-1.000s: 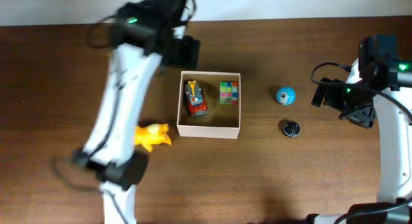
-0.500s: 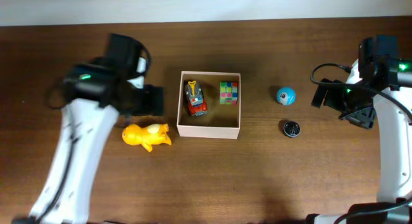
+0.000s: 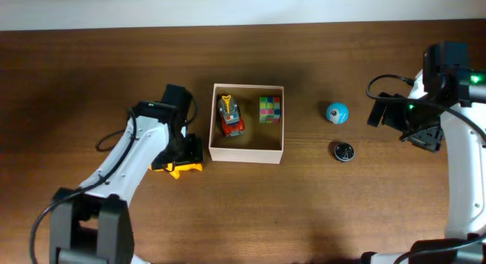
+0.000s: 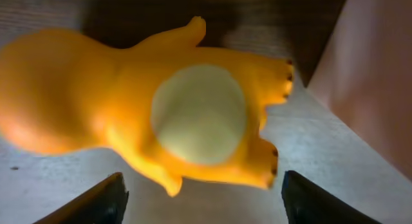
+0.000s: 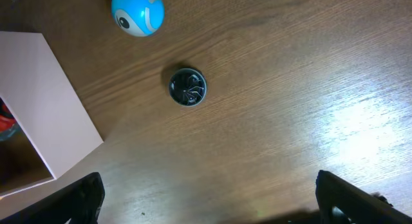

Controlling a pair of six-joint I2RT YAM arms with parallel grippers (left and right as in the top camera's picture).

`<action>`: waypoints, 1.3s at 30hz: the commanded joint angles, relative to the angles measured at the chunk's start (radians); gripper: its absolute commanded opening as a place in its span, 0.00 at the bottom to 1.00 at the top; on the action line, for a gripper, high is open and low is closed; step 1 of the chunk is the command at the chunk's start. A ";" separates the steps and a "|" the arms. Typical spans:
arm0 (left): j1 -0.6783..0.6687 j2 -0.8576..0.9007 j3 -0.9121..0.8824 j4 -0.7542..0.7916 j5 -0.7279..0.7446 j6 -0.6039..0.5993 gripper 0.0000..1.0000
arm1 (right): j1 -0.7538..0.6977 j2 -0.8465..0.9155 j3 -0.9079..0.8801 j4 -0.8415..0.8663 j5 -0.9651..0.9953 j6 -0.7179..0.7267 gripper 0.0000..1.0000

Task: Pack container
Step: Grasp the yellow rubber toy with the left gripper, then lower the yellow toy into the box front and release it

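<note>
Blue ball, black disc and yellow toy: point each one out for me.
blue ball (image 5: 137, 12), right wrist view, middle of its shell
black disc (image 5: 187, 87), right wrist view, its centre
yellow toy (image 4: 199, 114), left wrist view, its pale belly patch

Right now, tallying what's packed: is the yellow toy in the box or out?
Out: the yellow toy lies on the table beside the container.
</note>
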 commanded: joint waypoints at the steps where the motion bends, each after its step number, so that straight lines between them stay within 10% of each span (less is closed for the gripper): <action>1: 0.006 0.047 -0.050 0.048 -0.047 -0.010 0.75 | -0.003 -0.014 0.013 0.000 -0.003 0.009 0.99; 11: 0.006 0.090 -0.107 0.209 -0.080 0.023 0.29 | -0.003 -0.014 0.013 0.000 -0.002 0.009 0.99; 14: 0.006 0.089 -0.107 0.212 -0.083 0.032 0.02 | -0.003 -0.015 0.013 0.000 -0.002 0.009 0.99; 29: -0.031 -0.091 0.420 -0.185 -0.106 0.086 0.02 | -0.003 -0.014 0.013 0.000 -0.002 0.009 0.99; 39: -0.242 -0.045 0.496 -0.007 -0.103 -0.039 0.02 | -0.003 -0.015 0.013 -0.001 -0.002 0.009 0.99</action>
